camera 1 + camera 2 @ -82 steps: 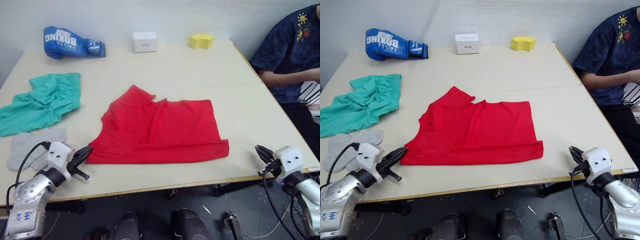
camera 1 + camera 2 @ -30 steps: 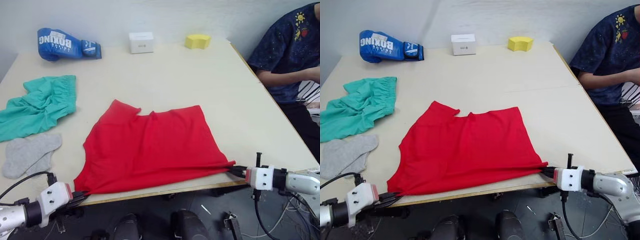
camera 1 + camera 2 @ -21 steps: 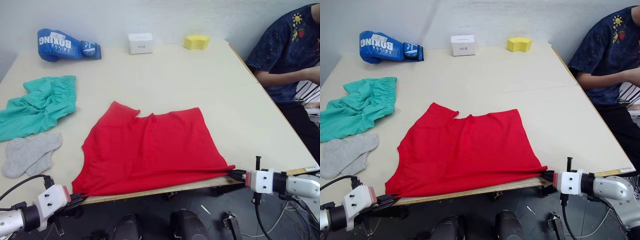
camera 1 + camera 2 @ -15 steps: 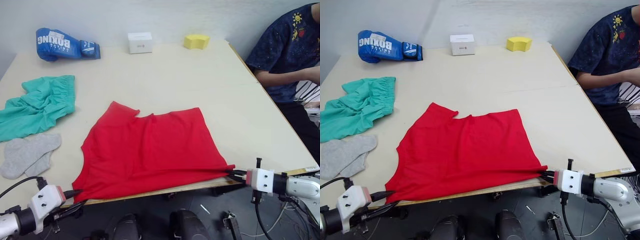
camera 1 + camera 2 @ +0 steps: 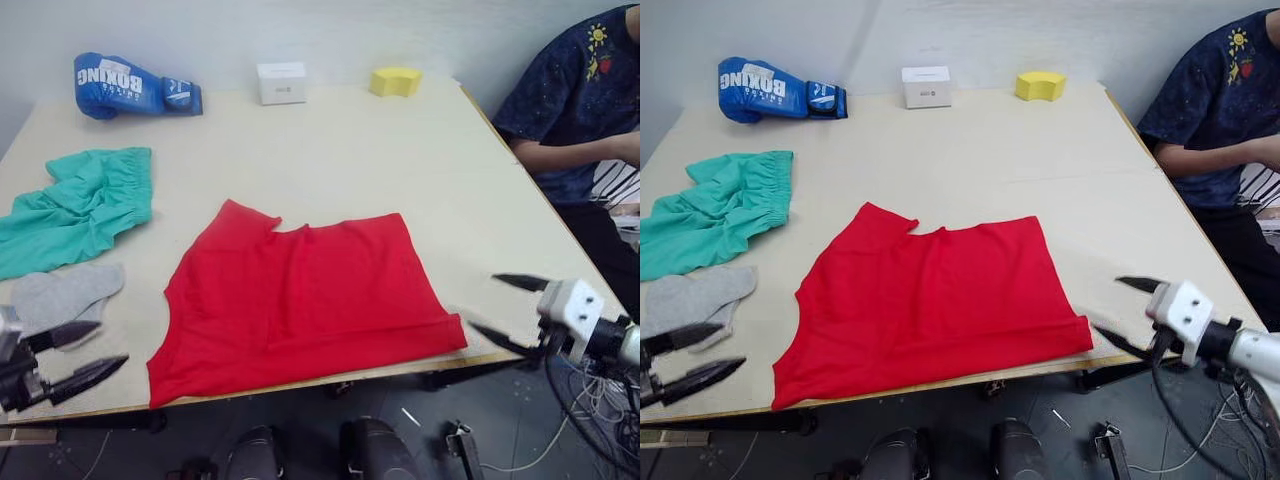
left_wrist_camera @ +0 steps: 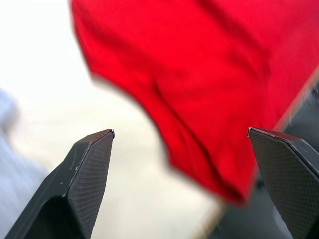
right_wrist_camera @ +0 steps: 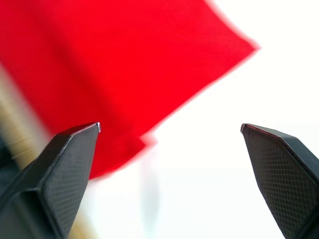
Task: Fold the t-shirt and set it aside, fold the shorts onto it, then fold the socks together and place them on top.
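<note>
While both grippers are empty, the t-shirt [image 5: 300, 295] lies folded in half lengthwise on the table [image 5: 350, 140], its folded edge along the near edge — so the step in hand looks like the next fold of it.

Going left to right: the shorts [image 5: 75, 205] sit crumpled at the far left, and the socks [image 5: 60, 297] lie just near of them, both untouched. The left gripper [image 5: 75, 357] hovers just beside the socks and a bit left of the shirt's near-left corner, jaws apart. The right gripper [image 5: 510, 312] hovers beside the near-right corner, jaws apart too, touching no cloth.

To do the fold well, I think each gripper should pinch one near corner at the same moment, taking both layers of cloth. Then lift low and carry the folded edge toward the far edge evenly, w/o one side running ahead — otherwise the fold comes out slanted. The left sleeve [image 5: 245, 215] sticks out at the far-left, so it may need tucking in first. Care is needed that the left gripper does not catch the socks.
</note>
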Controlling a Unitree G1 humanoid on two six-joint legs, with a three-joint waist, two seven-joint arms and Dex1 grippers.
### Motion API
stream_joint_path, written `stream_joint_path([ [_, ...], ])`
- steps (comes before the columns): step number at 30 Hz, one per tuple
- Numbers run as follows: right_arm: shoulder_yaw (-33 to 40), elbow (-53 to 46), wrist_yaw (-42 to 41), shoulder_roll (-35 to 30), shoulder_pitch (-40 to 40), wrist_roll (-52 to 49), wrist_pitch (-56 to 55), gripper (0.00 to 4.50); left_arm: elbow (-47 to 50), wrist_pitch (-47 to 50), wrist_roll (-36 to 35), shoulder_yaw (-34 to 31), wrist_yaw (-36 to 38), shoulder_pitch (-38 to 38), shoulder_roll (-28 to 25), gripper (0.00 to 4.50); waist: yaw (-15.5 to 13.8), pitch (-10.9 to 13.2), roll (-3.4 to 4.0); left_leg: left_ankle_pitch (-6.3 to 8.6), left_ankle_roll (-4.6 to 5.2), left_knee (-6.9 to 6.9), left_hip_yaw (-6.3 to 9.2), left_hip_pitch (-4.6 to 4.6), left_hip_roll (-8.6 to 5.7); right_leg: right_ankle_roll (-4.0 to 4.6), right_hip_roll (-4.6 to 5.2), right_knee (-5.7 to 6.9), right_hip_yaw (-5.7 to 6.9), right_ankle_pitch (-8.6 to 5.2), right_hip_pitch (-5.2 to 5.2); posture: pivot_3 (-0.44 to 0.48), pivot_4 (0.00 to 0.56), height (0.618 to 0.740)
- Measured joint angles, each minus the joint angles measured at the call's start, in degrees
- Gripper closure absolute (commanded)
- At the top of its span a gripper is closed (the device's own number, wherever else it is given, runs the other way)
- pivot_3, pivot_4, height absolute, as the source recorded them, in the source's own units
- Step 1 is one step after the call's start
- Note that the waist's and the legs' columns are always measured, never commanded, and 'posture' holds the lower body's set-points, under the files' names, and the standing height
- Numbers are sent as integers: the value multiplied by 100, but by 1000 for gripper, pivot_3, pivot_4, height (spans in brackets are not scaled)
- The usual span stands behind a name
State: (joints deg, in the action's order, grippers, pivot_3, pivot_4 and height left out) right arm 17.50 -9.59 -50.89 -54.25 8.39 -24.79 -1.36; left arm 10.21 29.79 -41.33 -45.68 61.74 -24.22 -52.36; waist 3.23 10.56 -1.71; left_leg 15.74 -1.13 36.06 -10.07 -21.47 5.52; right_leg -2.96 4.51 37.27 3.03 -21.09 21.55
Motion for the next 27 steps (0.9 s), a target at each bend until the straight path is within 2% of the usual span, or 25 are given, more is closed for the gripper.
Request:
stream_joint_path([
  [2,-17,76,109,148,-359,18,137,61,-9,7,53,267,-100,362,0,0,23,1,1,3,-5,-8,-1,-7,-3,-19,-1,-1,3,10,-3,0,150,740],
  [3,-33,151,175,251,-561,35,164,61,16,-6,121,443,-131,503,0,0,42,5,9,-23,35,-18,49,-18,-24,-28,3,-17,39,15,-23,0,150,740],
  [5,-129,362,292,468,-960,109,207,61,32,-46,300,772,-247,724,0,0,144,15,26,-73,31,-69,236,-59,-99,-60,58,-66,220,32,-100,0,150,740],
  [6,-151,397,322,522,-1068,135,232,61,43,-46,355,876,-297,797,0,0,172,17,31,-97,31,-81,309,-61,-134,-65,93,-69,297,28,-112,0,150,740],
  [8,-230,532,369,628,-1355,225,304,61,94,-14,492,1033,-497,922,0,0,161,28,49,-183,10,-108,453,-128,-196,-78,147,-64,440,21,-110,0,150,740],
  [9,-267,552,411,681,-1483,256,332,61,127,23,521,1042,-594,971,7,0,113,31,44,-191,-6,-82,432,-156,-185,-80,136,-40,406,19,-55,0,150,740],
  [11,-439,684,526,865,-1862,363,431,61,345,219,529,1040,-895,1096,27,0,-46,36,36,-206,-11,-79,414,-188,-182,-82,131,-15,375,17,-12,0,150,740],
  [13,-569,790,533,918,-2041,447,450,61,532,302,523,1021,-1057,1200,31,0,-169,37,36,-209,-5,-76,398,-180,-185,-82,133,2,352,18,-5,0,150,740],
  [15,-746,1039,484,1041,-2368,507,461,61,604,374,526,1034,-1288,1424,96,0,-187,40,38,-192,36,-72,391,-176,-186,-87,136,10,341,25,-4,0,150,740],
  [18,-833,1407,388,1132,-2633,546,419,61,665,385,570,1123,-1546,1750,193,0,-180,41,38,-213,45,-69,384,-170,-184,-79,137,13,332,50,-4,0,150,740],
  [23,-954,2607,114,1282,-3430,678,225,61,324,410,823,1776,-1885,2572,241,0,-162,46,46,-251,39,-73,370,-165,-176,-61,131,15,323,80,6,0,150,740],
  [27,-1128,4115,-155,1445,-4521,921,-31,61,-417,459,1159,2620,-2060,3750,352,0,-155,49,51,-259,32,-76,355,-163,-173,-69,116,25,310,87,16,0,150,740],
])
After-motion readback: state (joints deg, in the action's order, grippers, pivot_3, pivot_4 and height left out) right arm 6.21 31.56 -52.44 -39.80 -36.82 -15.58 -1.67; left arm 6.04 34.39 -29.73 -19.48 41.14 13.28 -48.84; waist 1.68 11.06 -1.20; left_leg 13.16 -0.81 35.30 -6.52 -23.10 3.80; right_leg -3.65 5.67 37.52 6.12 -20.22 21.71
